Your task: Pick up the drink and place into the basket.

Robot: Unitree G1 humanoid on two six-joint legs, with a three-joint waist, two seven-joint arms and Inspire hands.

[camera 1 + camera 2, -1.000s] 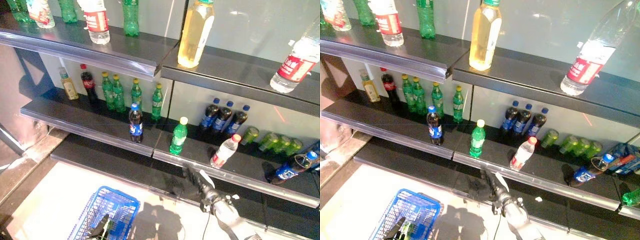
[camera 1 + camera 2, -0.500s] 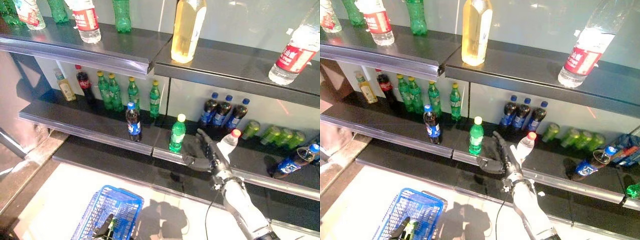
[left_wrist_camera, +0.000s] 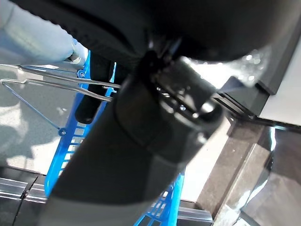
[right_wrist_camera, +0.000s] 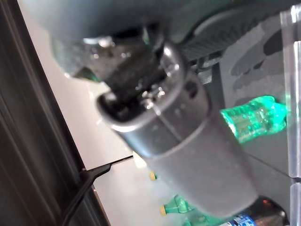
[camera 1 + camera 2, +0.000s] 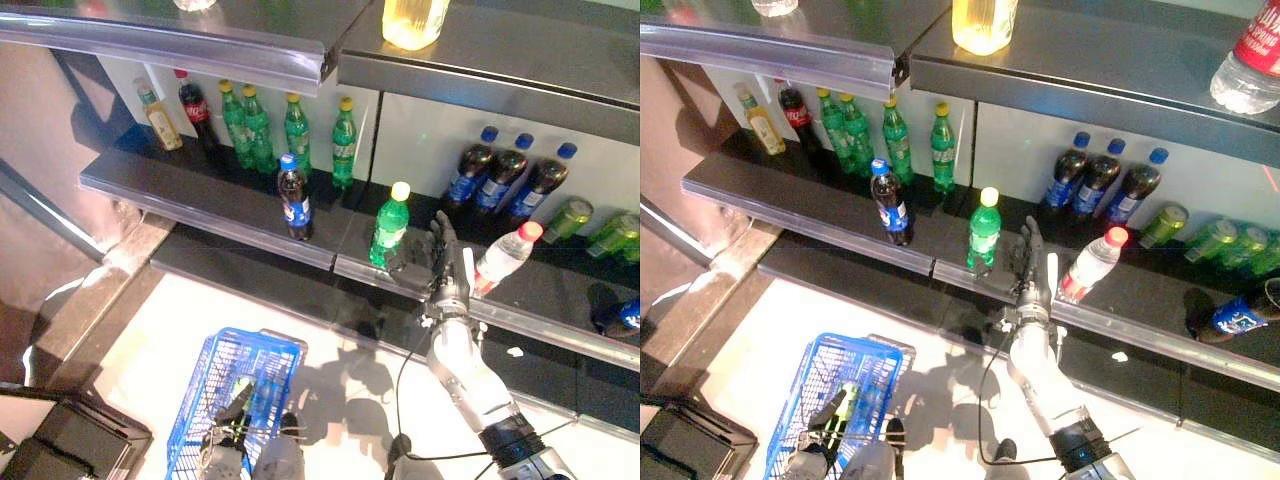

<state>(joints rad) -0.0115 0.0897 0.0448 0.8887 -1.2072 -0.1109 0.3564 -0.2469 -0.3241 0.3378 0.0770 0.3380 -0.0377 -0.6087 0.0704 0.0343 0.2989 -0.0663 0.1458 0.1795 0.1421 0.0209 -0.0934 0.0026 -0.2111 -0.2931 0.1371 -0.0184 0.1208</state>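
Note:
A green bottle with a yellow cap (image 5: 388, 232) stands at the front of the middle shelf. To its right a clear water bottle with a red cap (image 5: 500, 262) stands on the shelf. My right hand (image 5: 447, 275) stands upright between the two, fingers straight, open, touching neither that I can see. The right wrist view shows the green bottle (image 4: 254, 117) past the thumb. A blue wire basket (image 5: 215, 375) hangs low at the left, and my left hand (image 5: 232, 408) is shut on its wire handle, seen close in the left wrist view (image 3: 61, 81).
A dark cola bottle with a blue label (image 5: 293, 200) stands left of the green bottle. Green bottles (image 5: 290, 125), dark blue-capped bottles (image 5: 505, 180) and standing green cans (image 5: 570, 215) line the shelf's back. An upper shelf (image 5: 250, 55) overhangs. A black case (image 5: 60, 450) lies on the floor.
The camera has tilted down and shifted. My right hand rose from below the shelf edge onto the middle shelf, and now stands upright between the green bottle and the water bottle.

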